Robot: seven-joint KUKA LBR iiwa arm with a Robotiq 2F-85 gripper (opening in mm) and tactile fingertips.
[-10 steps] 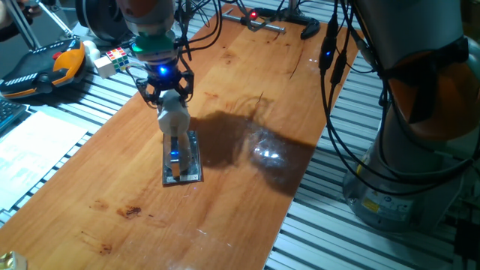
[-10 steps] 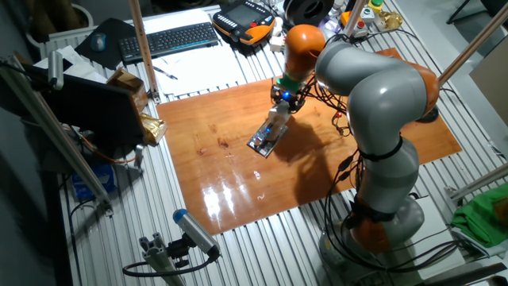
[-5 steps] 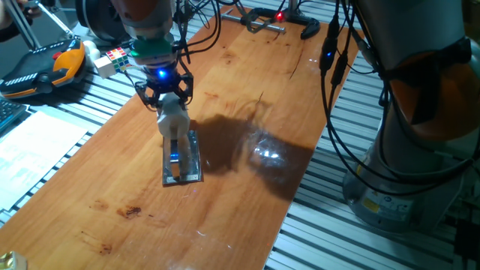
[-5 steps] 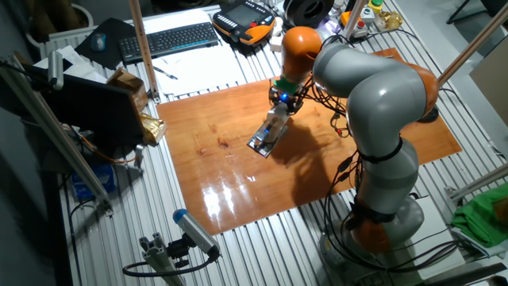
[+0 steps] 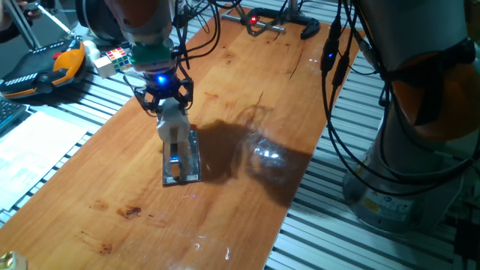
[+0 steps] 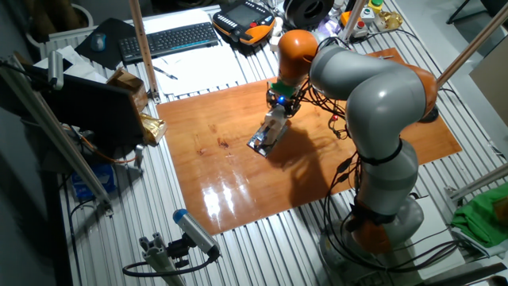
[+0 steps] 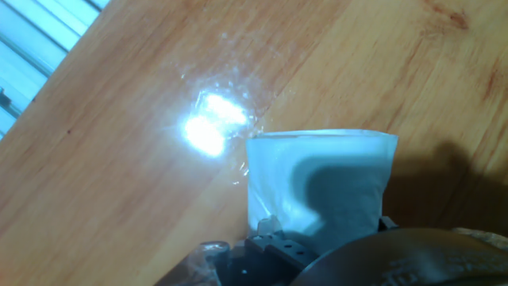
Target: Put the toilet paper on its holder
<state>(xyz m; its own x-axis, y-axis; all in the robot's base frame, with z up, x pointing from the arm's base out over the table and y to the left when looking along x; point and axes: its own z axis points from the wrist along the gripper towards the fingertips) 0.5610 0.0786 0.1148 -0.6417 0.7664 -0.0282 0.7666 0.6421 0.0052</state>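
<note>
I am holding the toilet paper [image 5: 173, 122] in the end effector [image 5: 164, 103]; the fingers are closed on the roll's upper part, and it is hanging below them with its long axis running roughly along the fingers, tilted a little off vertical. In the hand view the roll [image 7: 317, 184] is filling the lower centre, pinched at its near end, bare desk [image 7: 119, 159] beyond it. The holder [image 5: 182, 158] is lying flat on the desk [image 5: 247, 120], nearer the long edge that faces the keyboard than the edge by the robot base, roughly midway along the length. The roll is sitting directly over the plate, its lower end at or just above it; I cannot tell whether the core is already over the peg, since the roll is hiding it. From the other fixed view, end effector [image 6: 279, 102], roll [image 6: 275, 121] and holder [image 6: 264, 140] are lining up in one slanted row. My judgement: the coming move is turning on straightening the roll's axis to match the peg, then going straight down. Risk: a tilted core catching the peg and dragging the plate.
</note>
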